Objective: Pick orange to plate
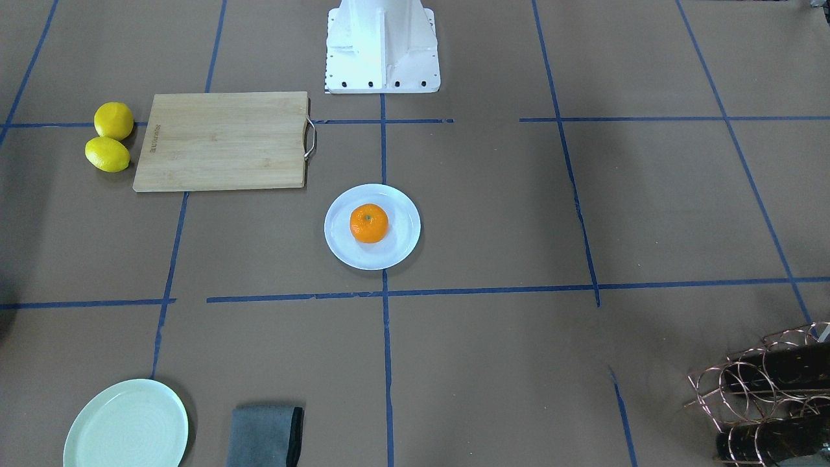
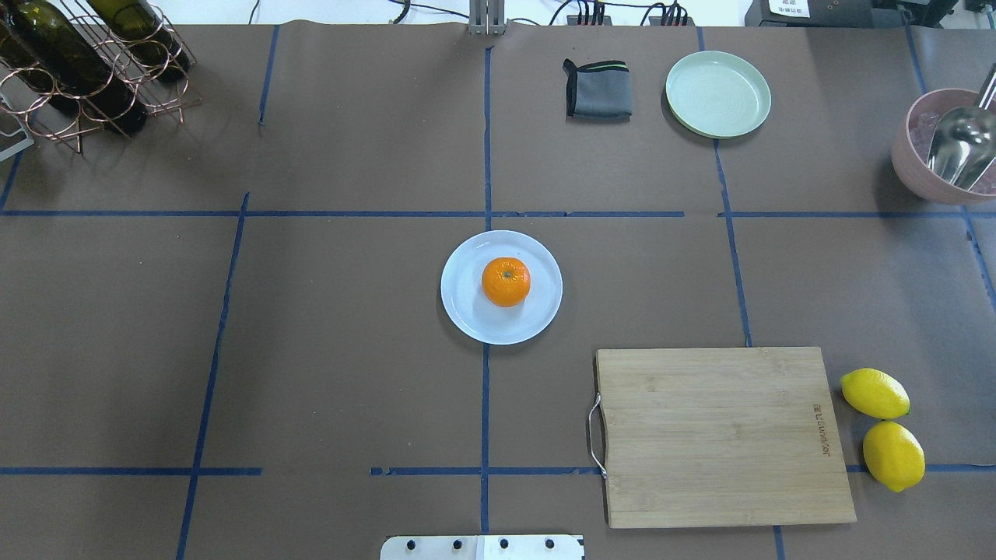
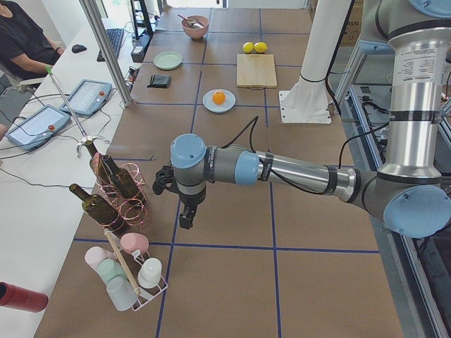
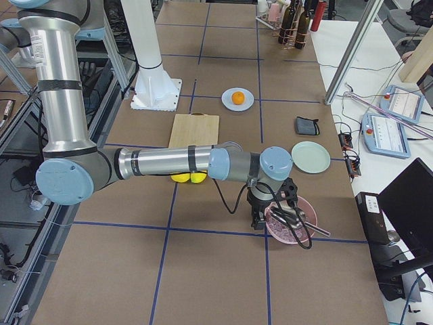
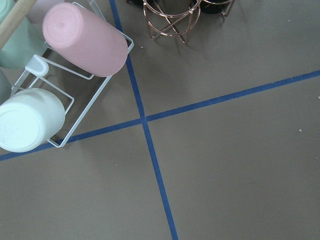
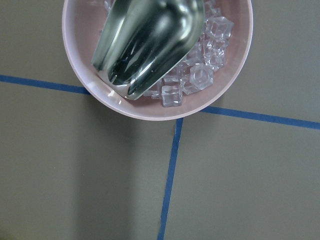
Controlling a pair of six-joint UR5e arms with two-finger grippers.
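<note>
The orange [image 2: 506, 281] rests near the middle of the white plate [image 2: 467, 315] at the table's centre, stem dot up; the front-facing view shows the same orange [image 1: 369, 223] on the plate [image 1: 402, 250]. Neither gripper is near it. My left gripper [image 3: 184, 220] hangs far off at the table's left end, beside the bottle rack. Over at the opposite end, my right gripper [image 4: 256, 221] hangs next to the pink bowl. Both show only in the side views, so I cannot tell whether they are open or shut.
A wooden cutting board [image 2: 724, 435] and two lemons [image 2: 883, 428] lie on the right. A mint-green plate [image 2: 717, 93], a grey cloth [image 2: 597, 89] and a pink bowl of ice with a metal scoop [image 6: 157, 55] sit further out. A copper bottle rack [image 2: 85, 70] and a cup rack [image 5: 60, 75] stand on the left.
</note>
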